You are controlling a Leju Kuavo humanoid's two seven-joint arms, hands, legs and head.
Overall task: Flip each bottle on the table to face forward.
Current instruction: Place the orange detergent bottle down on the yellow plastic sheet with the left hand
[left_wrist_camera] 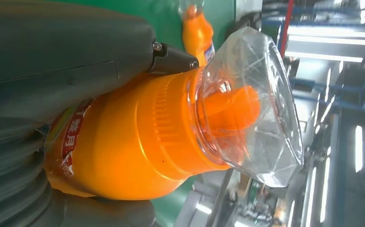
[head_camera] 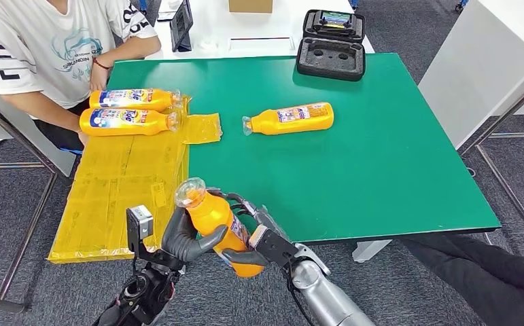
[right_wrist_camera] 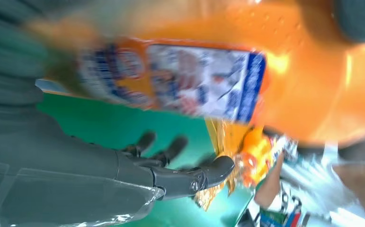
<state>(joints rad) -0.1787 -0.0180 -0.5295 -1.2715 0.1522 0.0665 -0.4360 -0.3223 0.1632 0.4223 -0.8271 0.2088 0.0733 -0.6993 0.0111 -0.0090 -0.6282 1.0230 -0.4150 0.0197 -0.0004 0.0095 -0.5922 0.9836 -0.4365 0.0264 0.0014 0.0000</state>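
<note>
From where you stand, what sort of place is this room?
Probably a lab or test workshop, not a home: a green work table on metal legs, grey carpet floor, an open black equipment case, and a seated person beside orange bottles.

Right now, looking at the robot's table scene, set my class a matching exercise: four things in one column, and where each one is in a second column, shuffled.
Things
1. bottle with the clear cap
2. lone bottle
3. two bottles
4. black case

Places
A. open at the table's far edge
B. lying on the green table top, away from the others
C. held off the table, the left hand and right hand around it
D. lying on the yellow sheet near a person

Pairs: 1-C, 2-B, 3-D, 4-A
</note>
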